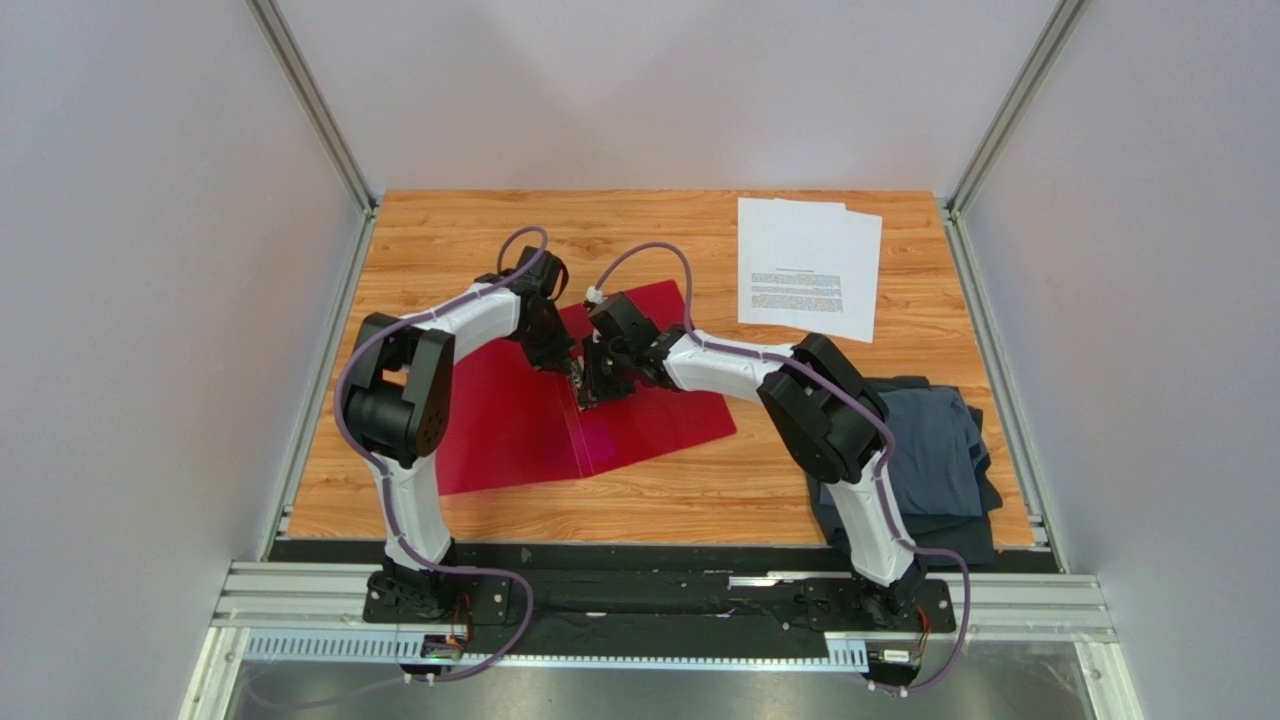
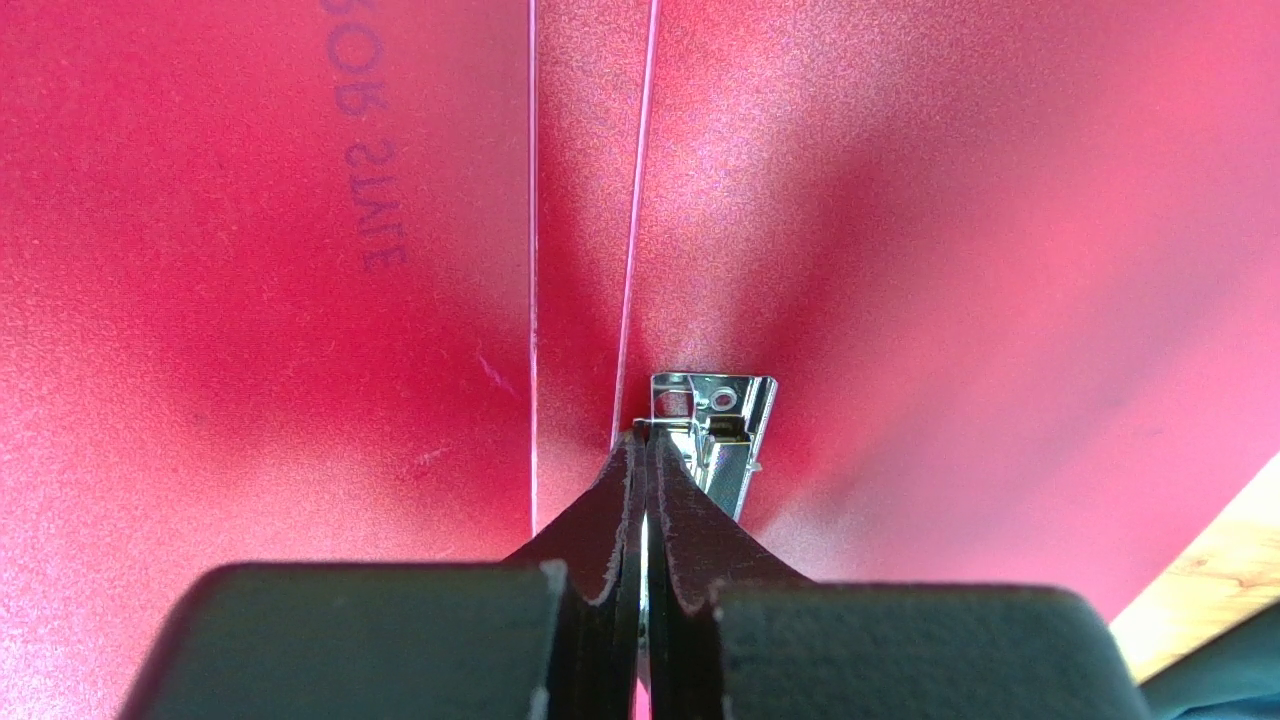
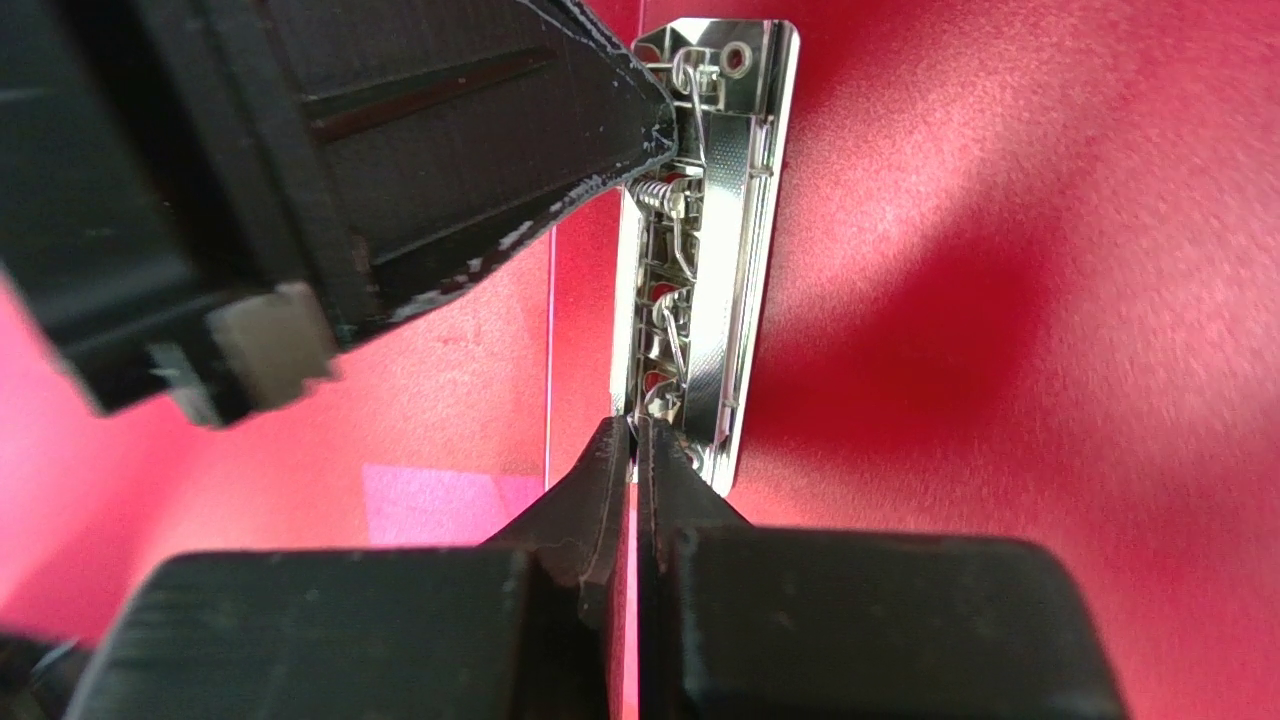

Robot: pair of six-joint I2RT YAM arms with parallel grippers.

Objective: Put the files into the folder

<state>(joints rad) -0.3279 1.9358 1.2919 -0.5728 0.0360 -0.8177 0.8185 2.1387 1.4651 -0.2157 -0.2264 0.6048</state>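
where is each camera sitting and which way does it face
top external: above and behind the arm bases, looking down on the table; both arms show, meeting over the open red folder, files far right.
left wrist: on the left arm, looking along its closed jaws at the folder's metal clip.
right wrist: on the right arm, looking along its closed jaws at the clip's other end; the left arm's jaws intrude top left.
shared: both wrist views show the same clip.

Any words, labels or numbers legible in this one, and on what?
Red folder: faint dark lettering, sideways, apparently mirrored and cut off by the frame; not reliably readable.
Files: block of small print, too small to read.
Metal clip: no marking legible.
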